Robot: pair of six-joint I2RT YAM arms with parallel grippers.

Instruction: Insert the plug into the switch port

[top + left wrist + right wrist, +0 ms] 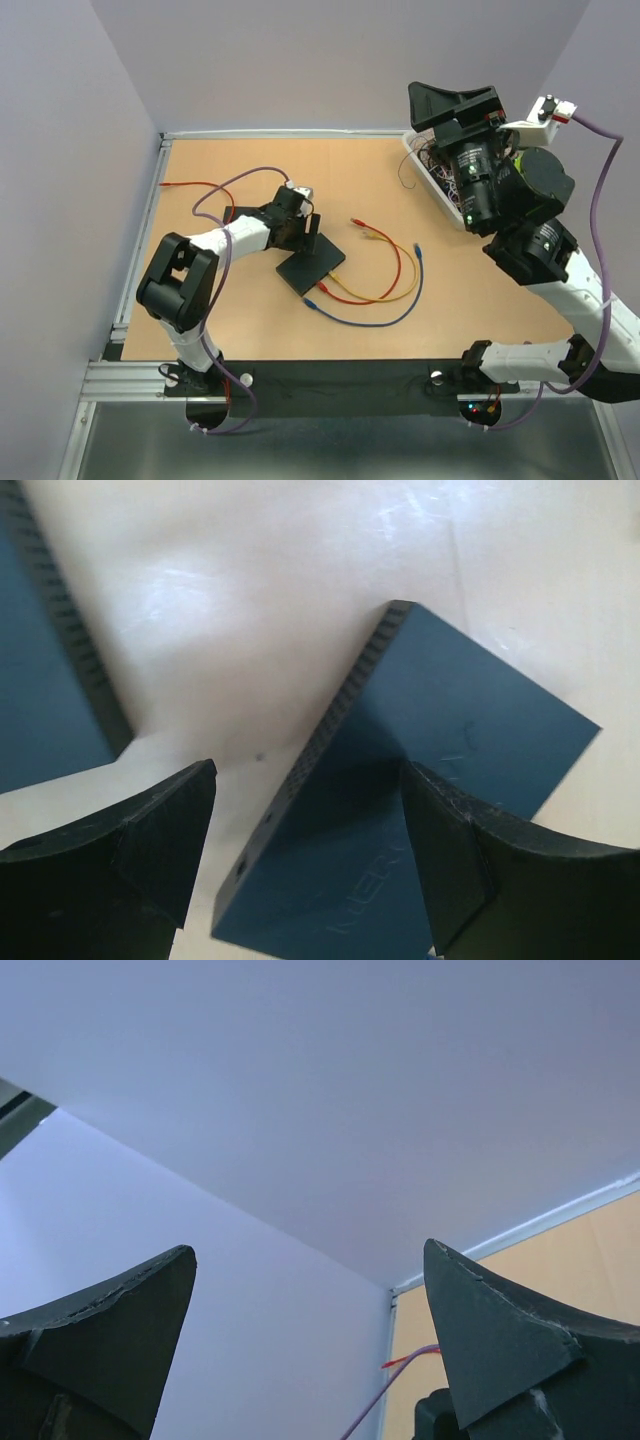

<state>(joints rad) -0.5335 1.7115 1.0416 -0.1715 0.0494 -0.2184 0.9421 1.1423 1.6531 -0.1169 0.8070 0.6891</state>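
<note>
The switch [315, 268] is a flat black box near the table's middle. In the left wrist view the switch [450, 710] lies slantwise between my fingers, vented edge to the left. My left gripper [305, 232] [308, 770] is open over its far corner, with bare table between the left finger [150, 850] and the box. A blue cable [385, 320] ends in a plug [311, 302] just in front of the switch. My right gripper [440, 100] [308, 1247] is raised high at the back right, open and empty, facing the wall.
Red [395, 262] and yellow [360, 295] cables lie right of the switch. Another red cable [185, 186] lies at the far left. A white bin [425, 165] of wires sits at the back right. A second dark vented slab [40, 680] shows at the left wrist view's edge.
</note>
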